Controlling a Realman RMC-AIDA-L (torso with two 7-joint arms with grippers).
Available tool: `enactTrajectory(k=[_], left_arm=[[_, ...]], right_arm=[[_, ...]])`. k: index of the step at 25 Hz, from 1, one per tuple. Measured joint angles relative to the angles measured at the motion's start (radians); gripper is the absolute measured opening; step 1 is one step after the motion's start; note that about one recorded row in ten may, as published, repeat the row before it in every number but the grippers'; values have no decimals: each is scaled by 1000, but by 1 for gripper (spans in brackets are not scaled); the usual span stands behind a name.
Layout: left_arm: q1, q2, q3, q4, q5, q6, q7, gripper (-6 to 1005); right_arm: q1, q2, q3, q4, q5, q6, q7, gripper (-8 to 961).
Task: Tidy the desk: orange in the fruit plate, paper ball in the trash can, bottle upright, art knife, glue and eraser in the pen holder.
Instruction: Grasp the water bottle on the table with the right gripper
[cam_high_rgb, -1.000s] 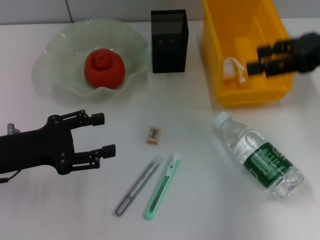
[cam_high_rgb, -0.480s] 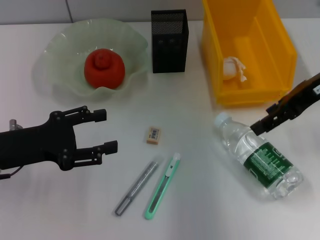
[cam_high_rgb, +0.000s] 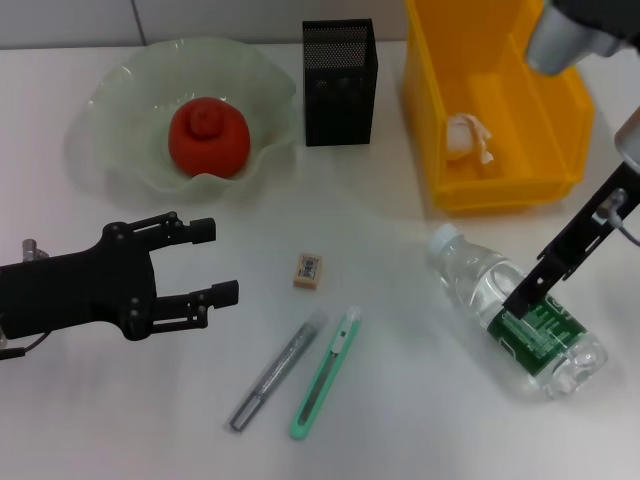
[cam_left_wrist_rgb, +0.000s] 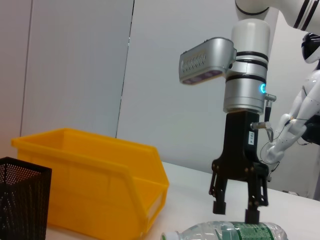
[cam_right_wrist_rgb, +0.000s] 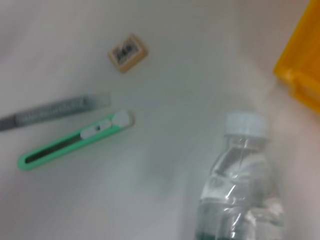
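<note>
The right gripper (cam_left_wrist_rgb: 236, 212) is seen in the left wrist view with its jaws spread, poised directly over the green-labelled middle of the bottle (cam_high_rgb: 515, 310), one fingertip (cam_left_wrist_rgb: 252, 215) at or just above the plastic. In the head view the same arm is seen descending from the upper right onto the bottle, which lies on its side at about four o'clock on the table (cam_high_rgb: 400, 420), its white cap pointing toward eleven o'clock.

The left gripper (cam_high_rgb: 207, 262) is held at about eight o'clock, jaws spread and nothing between them, pointing toward three o'clock.

Near the centre of the table the eraser (cam_high_rgb: 308, 270) is found. Just below it, toward six o'clock, the grey glue stick (cam_high_rgb: 273, 377) and the green art knife (cam_high_rgb: 326, 373) lie side by side, close but apart.

At twelve o'clock the black mesh pen holder (cam_high_rgb: 339, 82) stands upright. At ten o'clock the orange (cam_high_rgb: 207, 137) rests in the pale green fruit plate (cam_high_rgb: 110, 140). At one o'clock the paper ball (cam_high_rgb: 469, 138) lies inside the yellow trash can (cam_high_rgb: 500, 190).
</note>
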Motion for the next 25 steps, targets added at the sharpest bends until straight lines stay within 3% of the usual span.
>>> enactTrajectory(k=[9, 25], left_arm=[[-6, -8, 0, 0, 0, -10, 8, 701], [-7, -9, 0, 0, 0, -10, 10, 693]], right_arm=[[14, 22, -103, 36, -38, 29, 64, 819], [4, 33, -183, 103, -40, 138, 66, 812]])
